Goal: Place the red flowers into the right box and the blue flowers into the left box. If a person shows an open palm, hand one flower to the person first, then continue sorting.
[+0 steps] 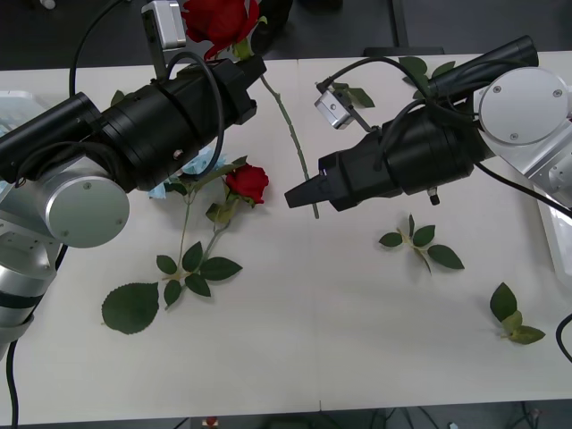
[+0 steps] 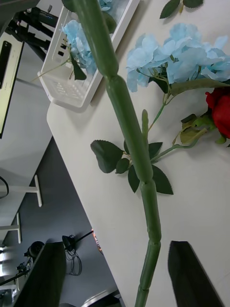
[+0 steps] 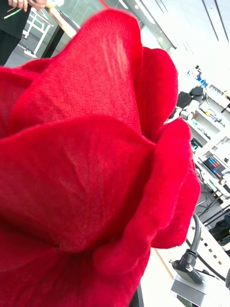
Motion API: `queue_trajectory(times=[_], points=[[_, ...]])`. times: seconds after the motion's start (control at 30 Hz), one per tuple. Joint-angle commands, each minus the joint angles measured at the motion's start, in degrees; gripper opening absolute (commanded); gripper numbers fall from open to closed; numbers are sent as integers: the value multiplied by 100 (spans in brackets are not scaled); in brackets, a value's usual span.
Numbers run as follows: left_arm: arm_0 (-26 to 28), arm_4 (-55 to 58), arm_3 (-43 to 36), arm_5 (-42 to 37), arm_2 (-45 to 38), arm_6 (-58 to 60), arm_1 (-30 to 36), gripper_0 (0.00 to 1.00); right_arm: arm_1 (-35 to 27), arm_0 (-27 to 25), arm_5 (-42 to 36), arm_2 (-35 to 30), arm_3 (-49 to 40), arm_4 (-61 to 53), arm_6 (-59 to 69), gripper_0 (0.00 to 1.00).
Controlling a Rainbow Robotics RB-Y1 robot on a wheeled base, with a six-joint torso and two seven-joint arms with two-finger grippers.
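No legible text, label, brand, number or sign on anything in these views.

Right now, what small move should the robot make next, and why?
Probably close the right claw on the red rose's stem: it runs between the open fingers, with the bloom up at the left claw.

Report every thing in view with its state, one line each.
Raised red rose, bloom up at the left gripper, stem slanting down.
Right gripper, open, astride that stem's lower end.
Second red rose, lying on the table.
Loose blue flower, lying beside it.
Left box, holding another blue flower.
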State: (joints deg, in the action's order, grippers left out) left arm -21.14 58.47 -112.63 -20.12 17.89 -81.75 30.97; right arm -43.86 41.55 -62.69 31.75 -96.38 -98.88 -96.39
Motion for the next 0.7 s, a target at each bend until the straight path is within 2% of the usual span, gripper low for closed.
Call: queue_trajectory(times=[0.03,0.5,0.53,0.57,0.63,0.7], points=[[-233,-46,-92,87,56,116,-38,0,132,-59,46,-82,-118,150,253,0],[-233,-46,-92,87,56,116,-38,0,132,-68,46,-73,-118,211,384,0],[-233,-46,-92,87,56,116,-38,9,132,-59,46,-82,-118,220,393,0],[-233,-46,-92,87,56,116,-38,55,132,-68,46,-82,-118,220,402,0],[-233,-46,-92,87,56,116,-38,100,123,-68,46,-82,-109,220,411,0],[-233,-46,-92,87,56,116,-38,100,105,-68,46,-82,-118,220,411,0]])
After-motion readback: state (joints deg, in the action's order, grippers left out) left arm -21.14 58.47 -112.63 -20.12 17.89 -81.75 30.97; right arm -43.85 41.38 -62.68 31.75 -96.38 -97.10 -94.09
